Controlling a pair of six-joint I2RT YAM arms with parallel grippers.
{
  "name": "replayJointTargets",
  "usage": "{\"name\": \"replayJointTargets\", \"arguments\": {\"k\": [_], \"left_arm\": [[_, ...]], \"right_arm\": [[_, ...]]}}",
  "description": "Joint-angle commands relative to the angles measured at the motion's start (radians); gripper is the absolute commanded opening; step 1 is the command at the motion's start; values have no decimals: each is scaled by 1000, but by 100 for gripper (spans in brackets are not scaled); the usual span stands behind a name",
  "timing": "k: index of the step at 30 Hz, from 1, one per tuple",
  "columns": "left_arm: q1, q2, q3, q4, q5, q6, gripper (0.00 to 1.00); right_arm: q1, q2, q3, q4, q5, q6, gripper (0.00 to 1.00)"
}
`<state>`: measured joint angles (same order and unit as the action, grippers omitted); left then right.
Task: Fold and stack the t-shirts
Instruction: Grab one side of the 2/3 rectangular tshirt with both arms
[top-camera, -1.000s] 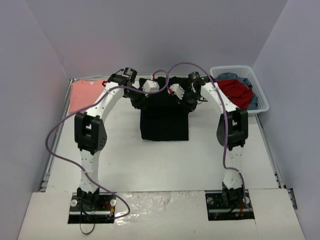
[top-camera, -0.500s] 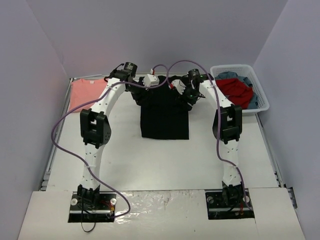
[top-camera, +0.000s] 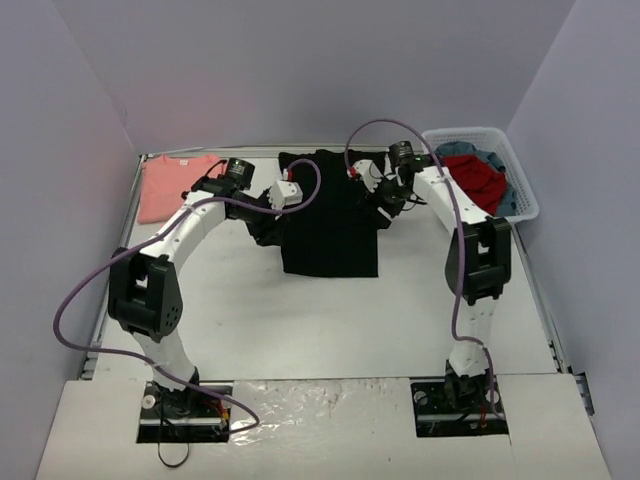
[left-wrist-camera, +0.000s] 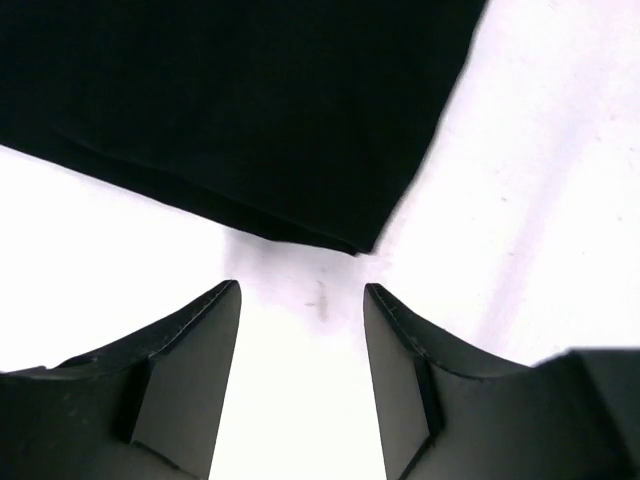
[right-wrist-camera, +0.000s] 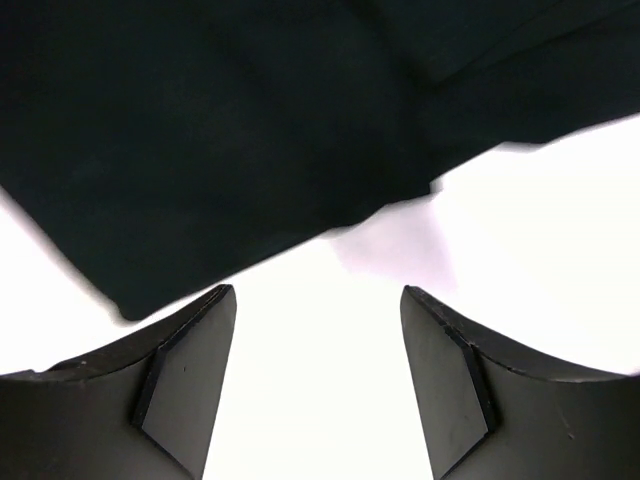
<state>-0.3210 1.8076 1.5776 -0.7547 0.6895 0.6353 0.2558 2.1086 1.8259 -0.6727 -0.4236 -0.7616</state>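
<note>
Lying limp on the table (top-camera: 330, 330), the black t-shirt (top-camera: 330, 228) at far centre, judged best pinched at its layered side edges, was pictured with the pink t-shirt (top-camera: 168, 188) well apart at far left and the left gripper (left-wrist-camera: 300, 292) and right gripper (right-wrist-camera: 318, 292) at its sides, jaws apart, empty.

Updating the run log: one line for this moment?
black t-shirt: partly folded, mid-table | left gripper: open at its edge | right gripper: open | pink t-shirt: far left

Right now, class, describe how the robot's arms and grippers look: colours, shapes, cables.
The left arm and right arm have white links with bulky black joint housings. A purple cable loops loosely along each. The left gripper and right gripper have black, wedge-shaped fingers.
</note>
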Motion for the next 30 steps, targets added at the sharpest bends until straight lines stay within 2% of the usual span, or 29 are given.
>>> {"name": "replayJointTargets", "arguments": {"k": [1,7,13,20,30], "left_arm": [[-16,-131,-186,164,28,-28,51],[-65,-172,-393,284,33,-68,49],[-139,-165,-453,377,-1,-79,46],[-165,-146,-461,422,-73,-60,46],[-167,-82,-424,364,-168,-54,46]], "right_arm": [[3,-174,-138,-24,-110,13,63],[19,-312,-378,8,-150,11,63],[28,-360,-479,39,-152,38,63],[33,-364,-511,56,-149,54,63],[33,-349,-493,55,-122,61,64]]}}
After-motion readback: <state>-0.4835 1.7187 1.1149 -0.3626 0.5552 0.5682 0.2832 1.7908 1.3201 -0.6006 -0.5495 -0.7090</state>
